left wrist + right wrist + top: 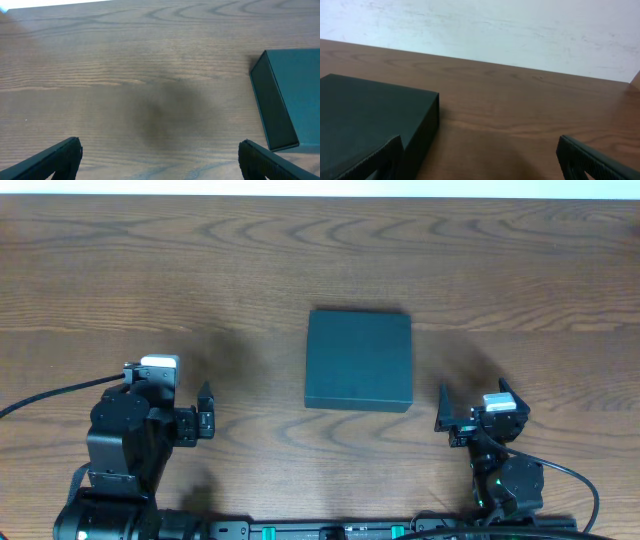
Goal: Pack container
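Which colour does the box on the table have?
The box is plain dark green-black, clearest in the overhead view.

- A container (359,360) sits flat on the table (200,260), near the middle, and nothing rests on top of it.
- The left gripper (205,418) is over the table to the left of the container, near it but apart, and a little closer to the robot.
- The right gripper (472,402) is to the right of the container, just beside its near right corner and not touching it.
- The container lies between the two grippers.
- A wall (520,30) stands behind the table's far edge.
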Robot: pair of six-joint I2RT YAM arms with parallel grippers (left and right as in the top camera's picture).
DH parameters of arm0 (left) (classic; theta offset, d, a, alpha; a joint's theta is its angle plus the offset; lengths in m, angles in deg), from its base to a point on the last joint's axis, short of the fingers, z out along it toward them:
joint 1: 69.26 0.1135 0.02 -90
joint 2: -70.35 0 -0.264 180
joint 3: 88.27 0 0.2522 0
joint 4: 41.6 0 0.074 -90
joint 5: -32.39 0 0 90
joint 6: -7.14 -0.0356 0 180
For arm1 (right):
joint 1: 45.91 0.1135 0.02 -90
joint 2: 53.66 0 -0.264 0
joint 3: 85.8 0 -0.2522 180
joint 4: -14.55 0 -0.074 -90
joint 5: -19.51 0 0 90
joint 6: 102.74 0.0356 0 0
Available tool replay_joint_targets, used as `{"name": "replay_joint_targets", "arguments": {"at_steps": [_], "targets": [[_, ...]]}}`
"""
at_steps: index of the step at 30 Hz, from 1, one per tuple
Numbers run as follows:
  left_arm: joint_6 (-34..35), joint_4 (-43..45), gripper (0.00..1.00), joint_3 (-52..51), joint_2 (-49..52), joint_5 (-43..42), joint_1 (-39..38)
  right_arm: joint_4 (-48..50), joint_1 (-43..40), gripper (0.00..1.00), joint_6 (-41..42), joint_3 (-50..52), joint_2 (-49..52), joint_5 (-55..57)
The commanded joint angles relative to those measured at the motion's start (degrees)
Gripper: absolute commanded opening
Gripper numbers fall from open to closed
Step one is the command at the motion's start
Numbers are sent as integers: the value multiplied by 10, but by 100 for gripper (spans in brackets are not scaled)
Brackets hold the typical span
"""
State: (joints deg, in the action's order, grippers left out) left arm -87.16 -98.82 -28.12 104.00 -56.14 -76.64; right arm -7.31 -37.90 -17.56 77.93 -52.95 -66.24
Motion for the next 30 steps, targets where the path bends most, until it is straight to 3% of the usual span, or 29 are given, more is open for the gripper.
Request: {"name": "replay_joint_targets", "arguments": {"at_steps": [1,11,17,20,27,30], "targets": [[5,0,98,2,-2,-4,-1,1,3,99,5,4,-4,-6],[-5,-21,99,-1,-13,4,6,1,3,99,5,4,-4,-6],[-5,-31,98,-69,-121,-35,13,1,3,99,5,4,-4,-6],[-6,50,99,-144,-180,-34,13,1,3,99,5,4,-4,-6],[-28,374,98,-316,-256,-34,17,1,3,99,5,4,-4,-6],[-55,452,98,-363,-271,-34,30,1,3,99,5,4,-4,-6]]}}
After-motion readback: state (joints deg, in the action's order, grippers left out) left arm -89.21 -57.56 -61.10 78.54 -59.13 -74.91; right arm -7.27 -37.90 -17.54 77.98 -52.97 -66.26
